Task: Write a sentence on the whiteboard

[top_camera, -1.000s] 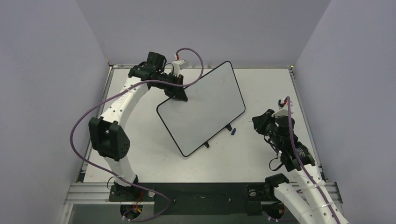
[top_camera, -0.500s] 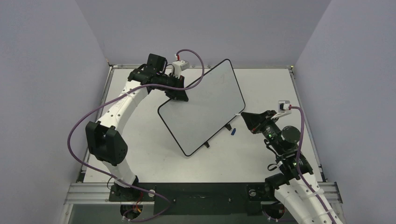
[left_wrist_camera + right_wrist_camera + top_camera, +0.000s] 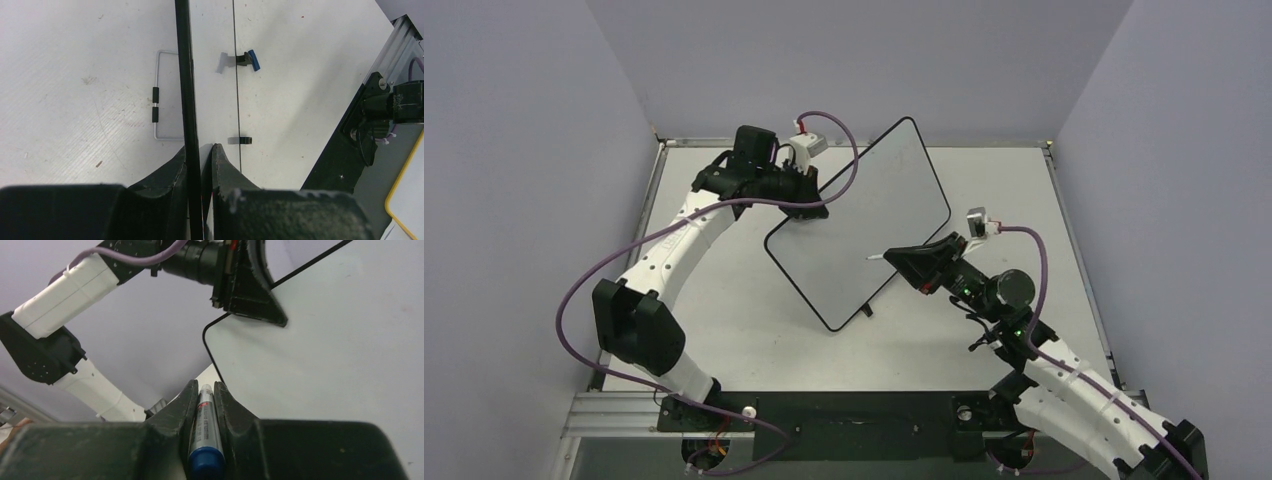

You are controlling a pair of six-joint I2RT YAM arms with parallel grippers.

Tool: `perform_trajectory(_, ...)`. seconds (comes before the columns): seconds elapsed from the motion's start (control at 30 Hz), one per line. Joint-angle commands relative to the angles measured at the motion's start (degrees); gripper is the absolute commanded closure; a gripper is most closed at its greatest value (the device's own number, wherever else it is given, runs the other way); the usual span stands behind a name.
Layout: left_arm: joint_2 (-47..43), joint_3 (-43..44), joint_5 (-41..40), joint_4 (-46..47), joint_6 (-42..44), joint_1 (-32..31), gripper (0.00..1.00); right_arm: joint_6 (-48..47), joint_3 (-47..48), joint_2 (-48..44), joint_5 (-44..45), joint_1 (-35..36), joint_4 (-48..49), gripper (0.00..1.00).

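Right gripper (image 3: 202, 386): clamped on a marker (image 3: 204, 432), its tip in the air, still short of the whiteboard (image 3: 864, 200) face.
Left gripper (image 3: 200, 150): pinching the whiteboard's far-left rim.
Whiteboard: tilted, mid-table (image 3: 994, 180).
Blue cap (image 3: 254, 60): against a board foot.

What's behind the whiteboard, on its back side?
A thin wire stand loop with two black sleeves shows behind the whiteboard, over the table. Where it joins the board is hidden by the rim. The top view shows none of it.

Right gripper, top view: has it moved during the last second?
Yes. The right gripper has swung left, away from the table's right edge, and its marker now reaches over the whiteboard.
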Motion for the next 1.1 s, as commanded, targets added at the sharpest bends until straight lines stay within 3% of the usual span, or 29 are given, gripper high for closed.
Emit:
perform_trajectory(0.0, 3.5, 1.07, -9.86, 7.6, 12.2, -2.0, 1.0, -4.7, 3.99, 3.97, 2.63, 5.96, 6.15, 1.0)
perform_trajectory(0.23, 7.57, 9.22, -8.81, -3.38, 15.69, -2.15, 1.0, -6.39, 5.07, 8.35, 4.62, 9.57, 5.25, 1.0)
perform_trajectory(0.63, 9.65, 17.92, -10.86, -13.96, 18.05, -2.07, 1.0, -7.05, 6.42, 11.28, 4.35, 10.31, 6.01, 1.0)
perform_trajectory(1.07, 8.45, 15.95, -9.47, -10.98, 13.87, -0.75, 1.0, -8.88, 6.9, 16.0, 4.09, 10.66, 13.08, 1.0)
